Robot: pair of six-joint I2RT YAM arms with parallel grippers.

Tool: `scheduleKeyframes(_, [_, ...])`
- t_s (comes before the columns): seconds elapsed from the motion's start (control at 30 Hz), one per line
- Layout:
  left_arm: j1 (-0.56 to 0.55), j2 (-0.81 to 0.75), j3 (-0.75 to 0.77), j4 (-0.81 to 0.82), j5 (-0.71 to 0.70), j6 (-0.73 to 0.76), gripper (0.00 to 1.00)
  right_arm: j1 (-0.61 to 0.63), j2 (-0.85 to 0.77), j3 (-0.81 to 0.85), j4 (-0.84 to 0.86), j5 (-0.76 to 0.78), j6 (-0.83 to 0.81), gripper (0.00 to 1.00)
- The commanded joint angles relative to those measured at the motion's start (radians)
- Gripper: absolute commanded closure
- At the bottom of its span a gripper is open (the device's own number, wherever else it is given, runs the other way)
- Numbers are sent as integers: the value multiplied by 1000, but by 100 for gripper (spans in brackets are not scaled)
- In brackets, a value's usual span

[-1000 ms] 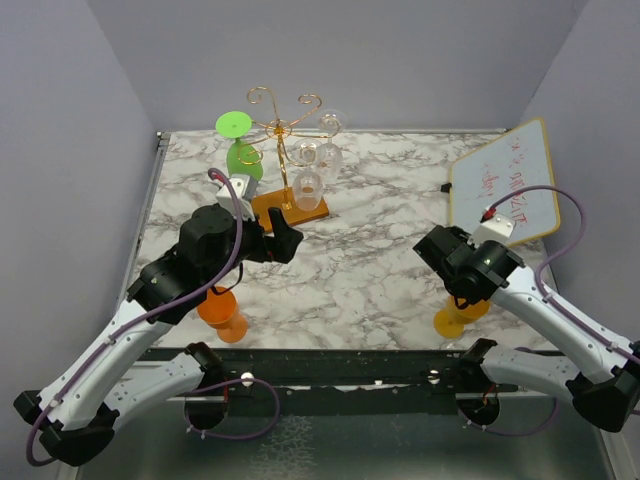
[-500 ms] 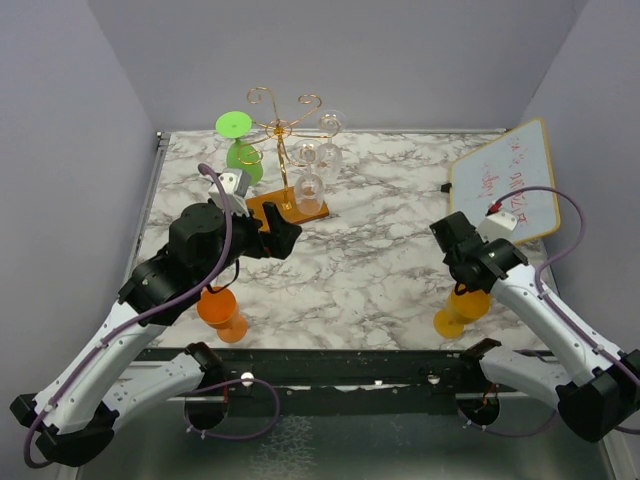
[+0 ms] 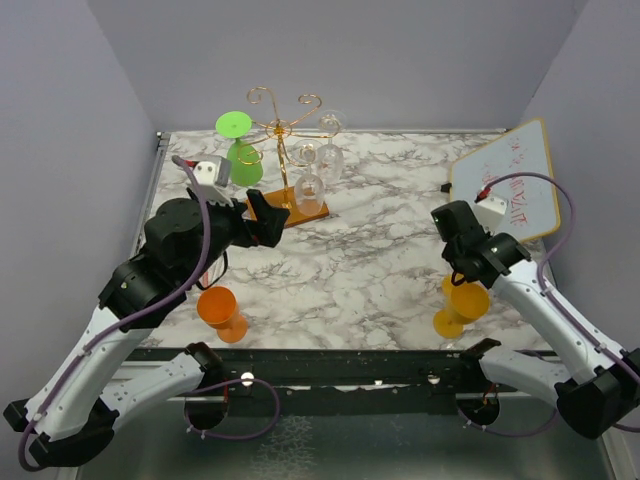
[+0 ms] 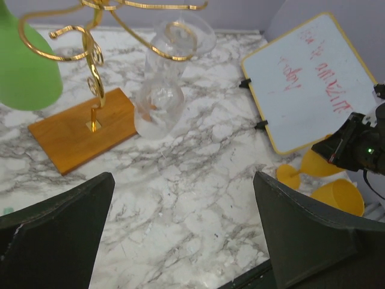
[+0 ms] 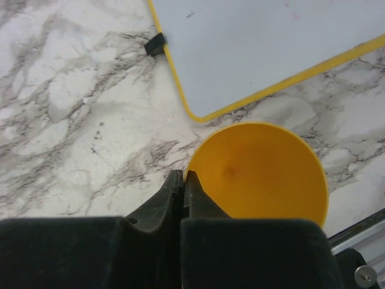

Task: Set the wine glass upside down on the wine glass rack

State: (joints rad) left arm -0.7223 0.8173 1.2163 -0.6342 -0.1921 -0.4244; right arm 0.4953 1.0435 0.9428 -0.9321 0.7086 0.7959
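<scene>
The wine glass rack [image 3: 289, 209] stands upper centre-left in the top view, a green glass [image 3: 243, 160] and clear glasses [image 3: 310, 186] hanging on it, the left gripper [image 3: 264, 222] spread wide and empty just below, while the right gripper [image 5: 182, 174], fingers pressed together, meets the rim of the yellow wine glass [image 5: 258, 174] at lower right.

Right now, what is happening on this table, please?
The left gripper is open and empty, facing the wine glass rack, where a green glass and clear glasses hang upside down. The right gripper is shut at the rim of the upright yellow glass; whether it pinches the rim is unclear. An orange glass stands near the left arm.
</scene>
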Motion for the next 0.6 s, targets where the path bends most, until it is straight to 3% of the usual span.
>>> scheduleKeyframes(0.0, [-1, -7, 123, 0, -125, 76, 1, -5, -24, 79, 77, -76, -83, 99])
scheduleKeyframes(0.2, [-1, 22, 256, 12, -181, 52, 1, -5, -130, 69, 290, -126, -203, 99])
scheduleKeyframes(0.57, [-1, 112, 329, 159, 80, -110, 1, -6, -395, -5, 637, -194, -257, 99])
